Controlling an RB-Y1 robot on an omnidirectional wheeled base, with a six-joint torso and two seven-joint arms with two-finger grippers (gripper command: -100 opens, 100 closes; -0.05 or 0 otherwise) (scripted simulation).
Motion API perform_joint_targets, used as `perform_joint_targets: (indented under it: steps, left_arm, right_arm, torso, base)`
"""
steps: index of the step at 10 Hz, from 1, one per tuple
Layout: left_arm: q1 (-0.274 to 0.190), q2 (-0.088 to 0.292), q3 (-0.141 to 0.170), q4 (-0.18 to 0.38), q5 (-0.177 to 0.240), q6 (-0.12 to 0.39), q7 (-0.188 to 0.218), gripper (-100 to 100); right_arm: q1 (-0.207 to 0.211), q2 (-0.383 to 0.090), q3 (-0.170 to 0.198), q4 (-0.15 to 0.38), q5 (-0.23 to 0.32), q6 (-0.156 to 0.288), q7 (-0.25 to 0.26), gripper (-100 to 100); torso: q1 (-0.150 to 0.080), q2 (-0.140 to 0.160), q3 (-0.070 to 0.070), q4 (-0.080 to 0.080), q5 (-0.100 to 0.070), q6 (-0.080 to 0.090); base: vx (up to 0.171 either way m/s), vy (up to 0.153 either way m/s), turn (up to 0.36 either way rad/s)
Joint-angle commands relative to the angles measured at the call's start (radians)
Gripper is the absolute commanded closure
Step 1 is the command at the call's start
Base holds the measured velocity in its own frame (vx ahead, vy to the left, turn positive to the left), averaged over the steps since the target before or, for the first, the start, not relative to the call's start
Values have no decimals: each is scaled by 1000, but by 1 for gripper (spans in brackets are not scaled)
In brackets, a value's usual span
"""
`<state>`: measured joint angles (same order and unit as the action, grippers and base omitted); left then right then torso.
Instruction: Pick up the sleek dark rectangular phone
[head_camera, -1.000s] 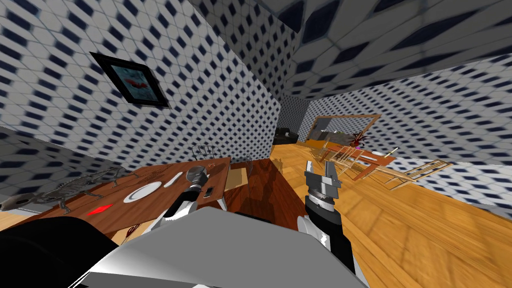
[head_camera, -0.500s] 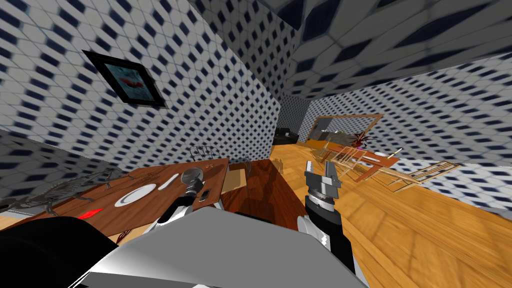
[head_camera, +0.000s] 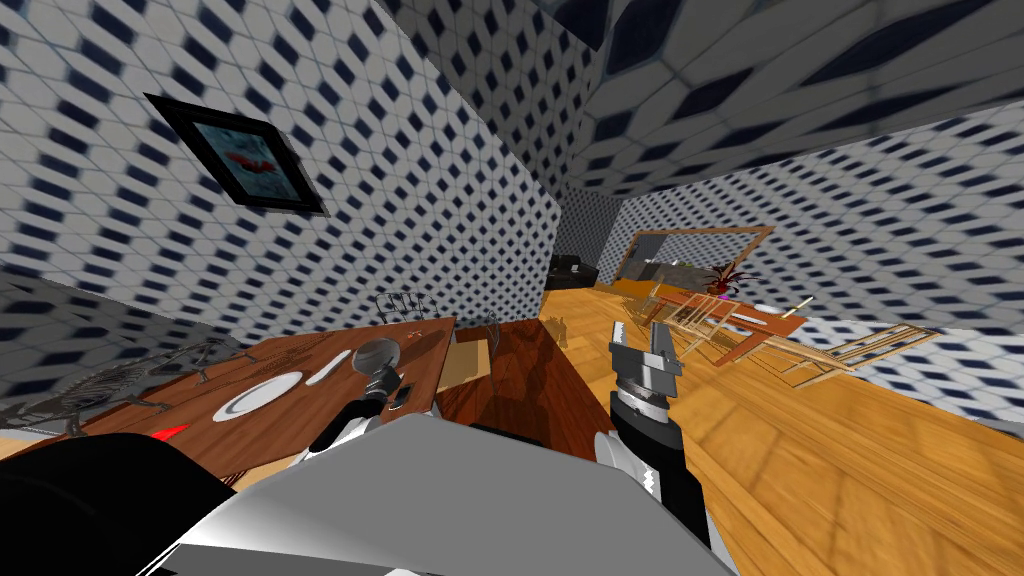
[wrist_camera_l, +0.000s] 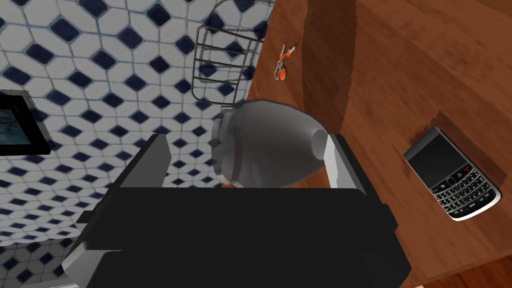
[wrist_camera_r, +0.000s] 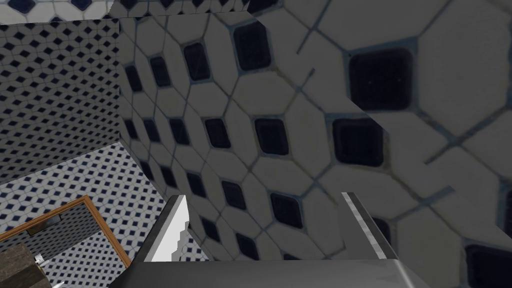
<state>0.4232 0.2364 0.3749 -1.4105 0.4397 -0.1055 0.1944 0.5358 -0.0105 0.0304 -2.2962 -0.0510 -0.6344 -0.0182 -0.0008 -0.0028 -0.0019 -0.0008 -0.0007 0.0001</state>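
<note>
On the wooden worktop (wrist_camera_l: 400, 75), dark keypad phone (wrist_camera_l: 452, 175) lies flat beside L gripper (wrist_camera_l: 246, 141); its fingers (wrist_camera_l: 152, 160) wide, grey vase (wrist_camera_l: 265, 145) seen btwn them; R gripper (head_camera: 645, 335) aloft, fingers wide.

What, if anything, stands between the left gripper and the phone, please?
Nothing visible does. The phone lies clear on the table beside the left gripper, apart from the grey vase, which sits straight ahead of the open fingers.

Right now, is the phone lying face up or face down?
Face up: the phone lies flat on the brown table, with its dark screen and keypad showing.
</note>
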Motion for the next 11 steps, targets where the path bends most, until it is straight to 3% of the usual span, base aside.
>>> perform_joint_targets:
  steps: [1, 3, 6, 7, 8, 10, 11]
  left_arm:
    - [-15, 9, 21, 50, 33, 25, 23, -100]
    - [-15, 9, 21, 86, 33, 25, 23, -100]
    - [-40, 14, 71, 186, 92, 96, 62, -100]
    - [-40, 14, 71, 210, 92, 97, 62, -100]
    - [-53, 17, 96, 233, 119, 136, 84, -100]
    - [-53, 17, 96, 270, 119, 136, 84, -100]
    - [-68, 19, 121, 299, 146, 175, 106, -100]
  right_arm:
    - [0, 0, 0, 0, 0, 0, 0, 0]
    - [0, 0, 0, 0, 0, 0, 0, 0]
    - [0, 0, 0, 0, 0, 0, 0, 0]
    - [0, 0, 0, 0, 0, 0, 0, 0]
    - [0, 0, 0, 0, 0, 0, 0, 0]
    - [0, 0, 0, 0, 0, 0, 0, 0]
    - [0, 0, 0, 0, 0, 0, 0, 0]
  torso:
    - [0, 0, 0, 0, 0, 0]
    - [-1, -1, -1, 0, 0, 0]
    - [0, -2, -1, 0, 0, 0]
    - [0, -3, -2, -1, 0, 0]
    - [1, -3, -2, -1, 0, 0]
    - [1, -2, -1, -1, 0, 0]
    - [1, 0, 0, 0, 0, 0]
  base:
    - [73, -33, 7]
    - [55, -21, 7]
    - [83, -22, 11]
    - [93, -12, 10]
    - [103, 2, 11]
    - [54, -2, 3]
    - [65, 0, 14]
